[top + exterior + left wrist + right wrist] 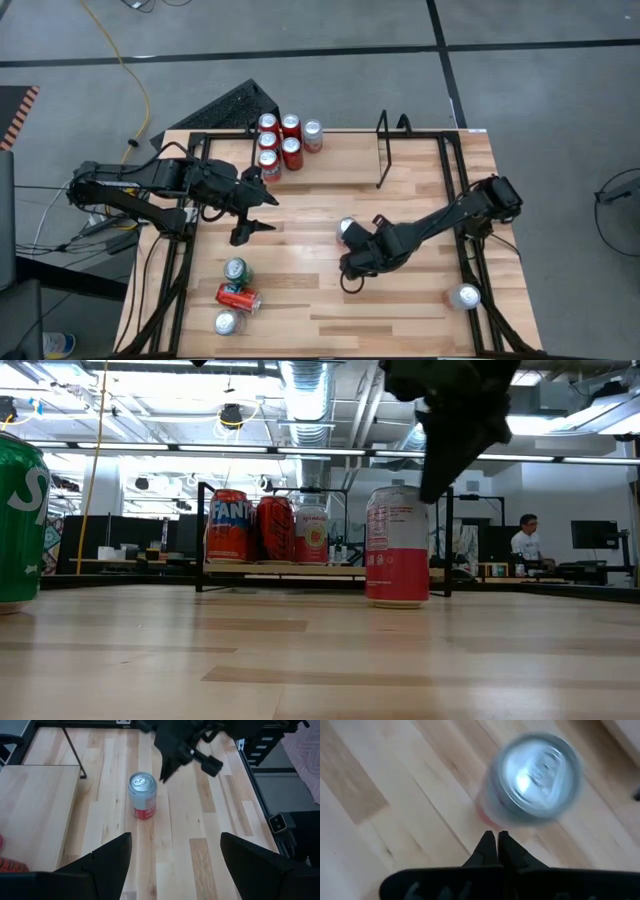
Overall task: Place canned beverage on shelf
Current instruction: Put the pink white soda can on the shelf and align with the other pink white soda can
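Right pincer point(496, 839) (tips together, empty), beside upright can point(532, 780), left pincer point(262, 212) apart.

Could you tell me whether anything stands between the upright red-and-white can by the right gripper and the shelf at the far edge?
Nothing visible does: bare wood lies between the can and the shelf, whose near part looks free; the other cans stand off to its side.

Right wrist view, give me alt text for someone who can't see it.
The right gripper, fingers shut together and holding nothing, points at a silver-topped can standing upright just beyond its tips on the wooden table.
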Available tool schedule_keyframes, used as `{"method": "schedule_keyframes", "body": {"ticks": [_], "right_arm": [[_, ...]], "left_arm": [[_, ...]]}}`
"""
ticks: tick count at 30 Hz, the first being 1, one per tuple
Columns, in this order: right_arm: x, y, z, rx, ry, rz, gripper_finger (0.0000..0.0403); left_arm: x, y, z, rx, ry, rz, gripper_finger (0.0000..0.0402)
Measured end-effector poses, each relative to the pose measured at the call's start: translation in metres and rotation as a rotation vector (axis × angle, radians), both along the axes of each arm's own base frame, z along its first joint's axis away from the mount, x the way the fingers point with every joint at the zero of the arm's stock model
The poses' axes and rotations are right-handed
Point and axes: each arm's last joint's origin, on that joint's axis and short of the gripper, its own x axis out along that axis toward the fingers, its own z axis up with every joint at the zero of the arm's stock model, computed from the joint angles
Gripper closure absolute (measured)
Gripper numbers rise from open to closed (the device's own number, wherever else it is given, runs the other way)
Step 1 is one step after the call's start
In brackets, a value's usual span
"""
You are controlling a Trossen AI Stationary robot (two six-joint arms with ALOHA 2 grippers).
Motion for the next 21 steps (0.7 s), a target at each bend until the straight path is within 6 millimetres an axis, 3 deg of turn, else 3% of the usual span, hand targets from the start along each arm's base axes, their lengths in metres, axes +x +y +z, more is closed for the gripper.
{"method": "schedule_keyframes", "body": {"ticks": [6, 15, 21], "right_arm": [[0.015, -0.011, 0.001, -0.009, -0.114, -0.013, 0.0401], [0.038, -0.036, 0.012, -0.111, -0.263, 0.020, 0.0403], [0.033, -0.032, 0.034, -0.183, -0.151, 0.144, 0.0403]], "left_arm": [[0.006, -0.001, -0.003, 0.002, 0.009, -0.001, 0.0111], [0.033, -0.003, -0.025, 0.004, 0.105, -0.005, 0.0111], [0.040, -0.007, -0.033, -0.007, 0.138, -0.032, 0.0111]]}}
